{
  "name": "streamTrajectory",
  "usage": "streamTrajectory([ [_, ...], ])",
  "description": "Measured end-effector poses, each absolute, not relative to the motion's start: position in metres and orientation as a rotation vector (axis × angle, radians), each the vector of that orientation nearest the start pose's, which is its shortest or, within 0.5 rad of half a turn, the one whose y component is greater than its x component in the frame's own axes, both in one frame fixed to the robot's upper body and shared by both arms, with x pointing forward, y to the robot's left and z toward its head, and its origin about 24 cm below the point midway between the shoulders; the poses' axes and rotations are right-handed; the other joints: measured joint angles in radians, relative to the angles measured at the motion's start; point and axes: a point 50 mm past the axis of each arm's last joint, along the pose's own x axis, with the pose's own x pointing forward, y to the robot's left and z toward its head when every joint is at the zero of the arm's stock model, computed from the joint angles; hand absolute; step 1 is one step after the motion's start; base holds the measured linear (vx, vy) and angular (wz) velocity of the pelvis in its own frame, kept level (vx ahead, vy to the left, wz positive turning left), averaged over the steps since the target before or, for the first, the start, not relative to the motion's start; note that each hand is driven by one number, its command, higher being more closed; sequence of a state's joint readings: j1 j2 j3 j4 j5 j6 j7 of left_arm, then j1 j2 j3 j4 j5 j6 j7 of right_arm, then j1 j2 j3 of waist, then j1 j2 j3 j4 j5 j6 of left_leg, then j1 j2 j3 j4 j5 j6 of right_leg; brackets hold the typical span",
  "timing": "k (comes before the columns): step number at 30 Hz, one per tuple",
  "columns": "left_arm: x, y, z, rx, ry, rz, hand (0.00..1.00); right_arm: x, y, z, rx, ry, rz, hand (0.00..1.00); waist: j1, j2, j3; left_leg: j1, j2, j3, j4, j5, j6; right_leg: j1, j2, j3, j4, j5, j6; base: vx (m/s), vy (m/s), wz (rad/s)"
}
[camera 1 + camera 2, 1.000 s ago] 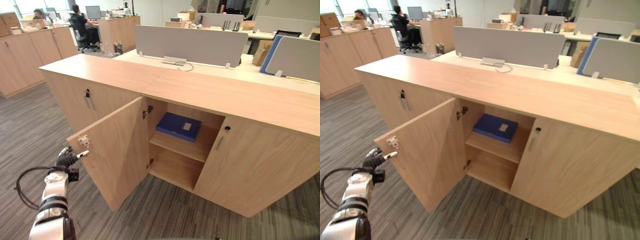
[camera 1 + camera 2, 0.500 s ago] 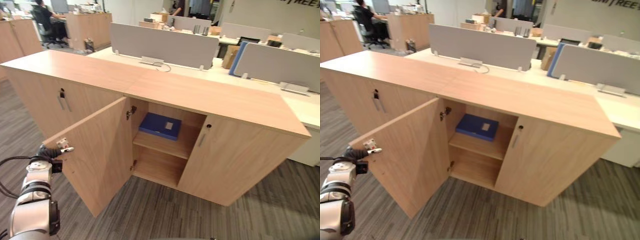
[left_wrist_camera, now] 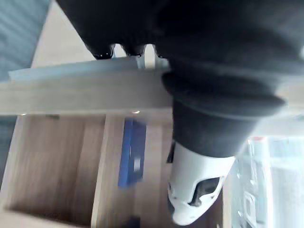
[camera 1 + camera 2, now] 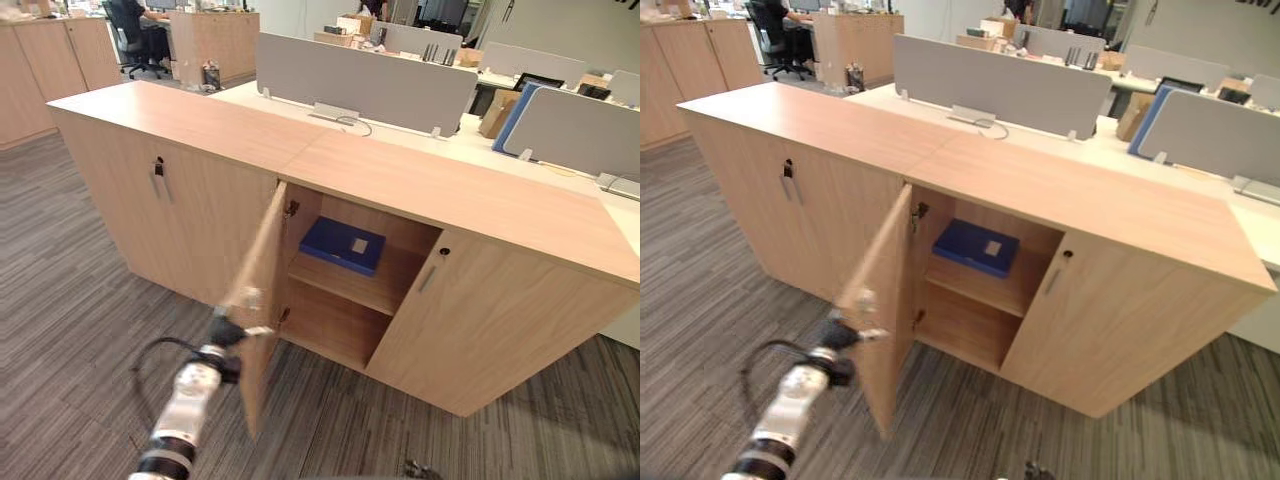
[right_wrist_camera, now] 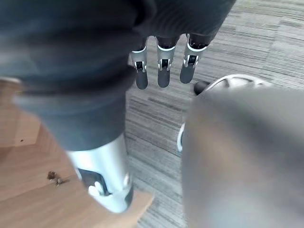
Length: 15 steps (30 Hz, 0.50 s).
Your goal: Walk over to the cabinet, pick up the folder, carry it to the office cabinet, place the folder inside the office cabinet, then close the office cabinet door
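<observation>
The blue folder [image 4: 342, 244] lies flat on the upper shelf inside the open wooden office cabinet [image 4: 450, 195]; it also shows in the left wrist view [image 3: 130, 152]. The cabinet's left door [image 4: 262, 300] stands out roughly square to the front, nearly edge-on to me. My left hand [image 4: 228, 330] is at the door's free edge at lock height, its fingers reaching behind the door's outer face and its thumb on the inner side, open and empty. My right hand [image 5: 161, 66] hangs over the carpet with its fingers straight and nothing in it.
The cabinet's right door [image 4: 490, 330] is shut. A second cabinet [image 4: 150, 200] with shut doors adjoins on the left. Desks with grey partitions [image 4: 360, 85] stand behind, and a person sits far back left [image 4: 135, 20]. Grey carpet [image 4: 70, 290] spreads in front.
The door has swung in from wide open to about square with the cabinet front, with my left hand staying at its edge. The whole view has shifted as the camera moved.
</observation>
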<state>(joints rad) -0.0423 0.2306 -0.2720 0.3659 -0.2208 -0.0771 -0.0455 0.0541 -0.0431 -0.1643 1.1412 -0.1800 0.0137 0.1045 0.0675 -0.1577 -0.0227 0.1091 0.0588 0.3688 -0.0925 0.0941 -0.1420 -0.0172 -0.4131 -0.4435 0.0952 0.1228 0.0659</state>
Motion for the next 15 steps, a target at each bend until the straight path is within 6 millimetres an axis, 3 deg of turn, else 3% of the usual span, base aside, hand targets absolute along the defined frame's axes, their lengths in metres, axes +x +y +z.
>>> streamTrajectory([
  [2, 0.228, 0.115, -0.032, 0.014, 0.303, -0.393, 0.00, 0.086, -0.171, -0.171, -0.053, 1.222, 0.059, 0.00, -0.004, 0.002, -0.012, 0.000, 0.001, 0.000, 0.000, -0.001, -0.001, -0.001, -0.001, -0.008, 0.003, 0.000, 0.001, 0.05, 0.005, 0.07],
  [4, 0.206, 0.062, -0.027, -0.047, 0.288, -0.669, 0.00, 0.088, -0.162, -0.171, -0.095, 1.221, 0.124, 0.00, -0.012, 0.004, -0.017, -0.001, 0.005, -0.001, 0.000, -0.005, -0.005, -0.001, 0.001, -0.018, 0.009, 0.001, 0.003, 0.07, 0.002, 0.00],
  [6, 0.192, 0.031, -0.022, -0.117, 0.279, -0.814, 0.00, 0.089, -0.158, -0.171, -0.117, 1.218, 0.157, 0.00, -0.022, 0.014, -0.021, 0.001, 0.015, 0.004, 0.001, -0.007, -0.007, -0.007, 0.009, -0.022, 0.016, 0.003, 0.005, 0.05, -0.002, -0.08],
  [8, 0.184, 0.014, -0.016, -0.164, 0.267, -0.902, 0.00, 0.092, -0.158, -0.171, -0.143, 1.208, 0.178, 0.00, -0.027, 0.024, -0.025, 0.002, 0.028, 0.011, 0.002, -0.008, -0.008, -0.014, 0.022, -0.024, 0.020, 0.003, 0.005, 0.05, -0.014, -0.17],
  [11, 0.180, 0.007, -0.014, -0.211, 0.273, -0.944, 0.00, 0.098, -0.159, -0.169, -0.207, 1.186, 0.225, 0.00, -0.047, 0.038, -0.026, 0.002, 0.042, 0.017, 0.005, -0.008, -0.009, -0.019, 0.037, -0.024, 0.016, 0.002, 0.006, 0.02, -0.012, -0.10],
  [15, 0.181, 0.023, -0.027, -0.248, 0.341, -0.881, 0.00, 0.098, -0.162, -0.169, -0.228, 1.178, 0.236, 0.00, -0.061, 0.059, -0.017, 0.002, 0.065, 0.030, 0.006, -0.015, -0.017, -0.018, 0.064, -0.023, -0.005, 0.000, 0.008, 0.01, -0.015, -0.08],
])
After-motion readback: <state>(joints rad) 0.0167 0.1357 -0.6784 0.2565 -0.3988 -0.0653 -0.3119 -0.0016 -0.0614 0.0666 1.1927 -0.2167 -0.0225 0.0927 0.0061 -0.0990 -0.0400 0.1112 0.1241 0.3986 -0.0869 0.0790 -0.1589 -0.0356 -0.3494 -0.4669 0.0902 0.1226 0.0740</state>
